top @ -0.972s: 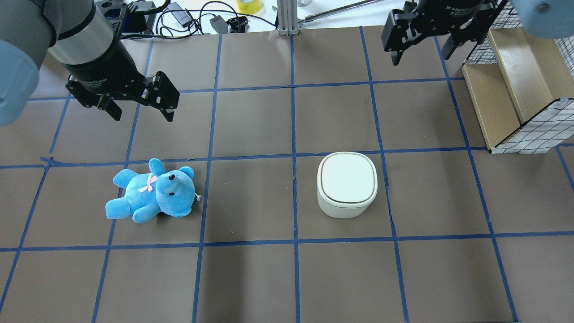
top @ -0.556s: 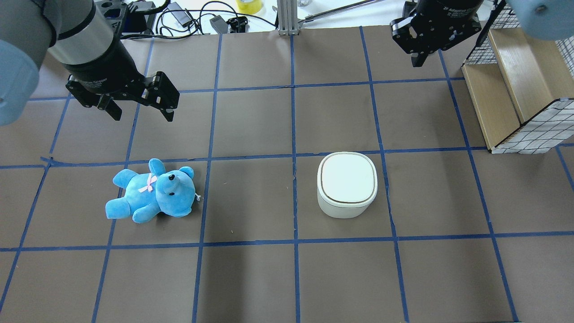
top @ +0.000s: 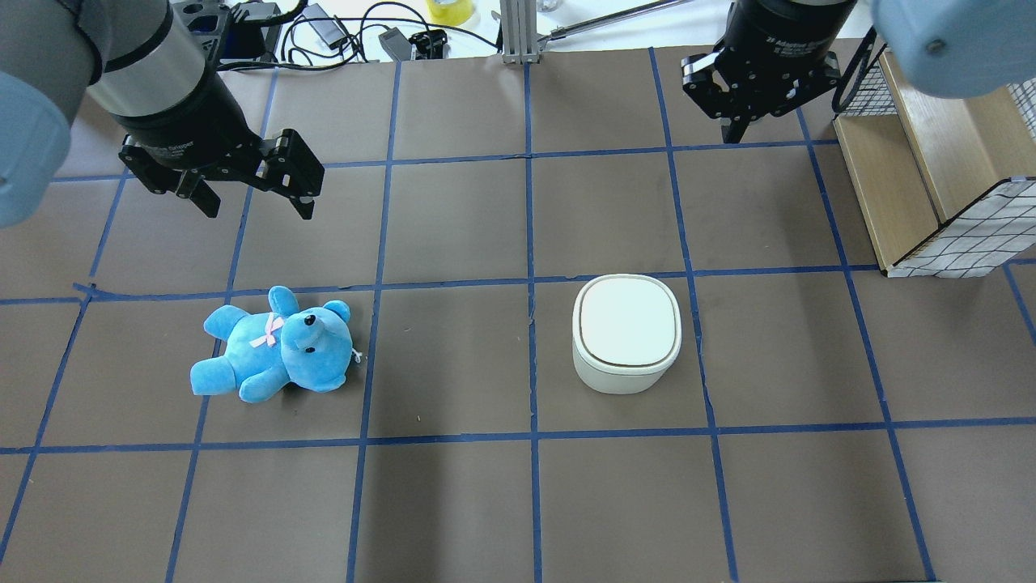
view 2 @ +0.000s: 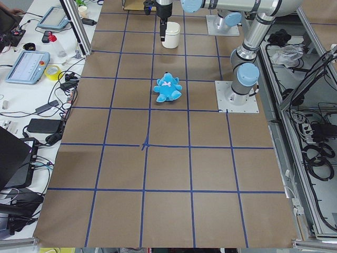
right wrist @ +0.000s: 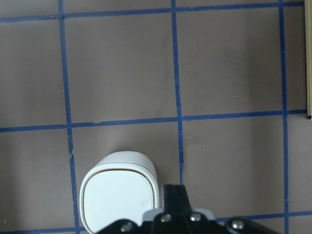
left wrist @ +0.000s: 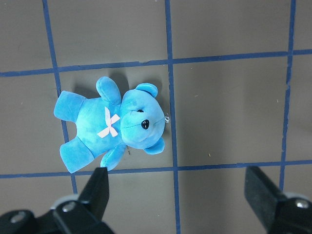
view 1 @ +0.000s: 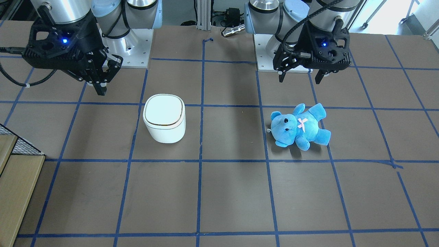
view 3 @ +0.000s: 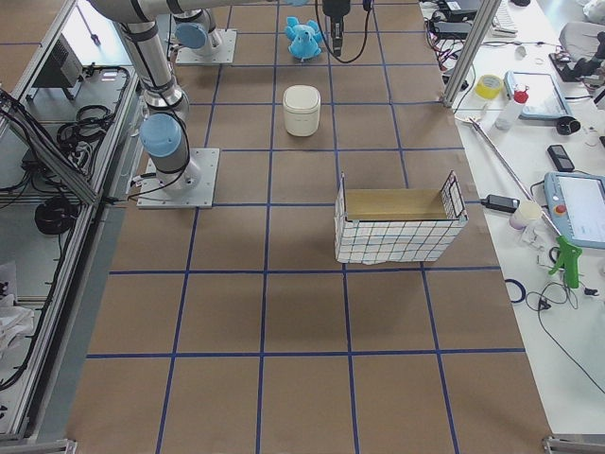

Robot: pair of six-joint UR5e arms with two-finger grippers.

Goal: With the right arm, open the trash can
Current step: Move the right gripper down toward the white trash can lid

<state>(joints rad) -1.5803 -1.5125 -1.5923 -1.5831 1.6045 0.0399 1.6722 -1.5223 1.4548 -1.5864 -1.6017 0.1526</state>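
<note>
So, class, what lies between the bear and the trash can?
Nothing: between the bear and the trash can the table is bare apart from blue tape lines, as the overhead view shows.

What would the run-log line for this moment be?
right gripper: shut, apart from trash can | lid: closed | left gripper: open, apart from blue bear

Brown table (top: 453, 227) gridded with blue tape (top: 528, 219), wire-sided wooden crate (view 3: 397, 203), white side bench (view 2: 13, 89) carrying tablets (view 2: 25, 67)
</note>
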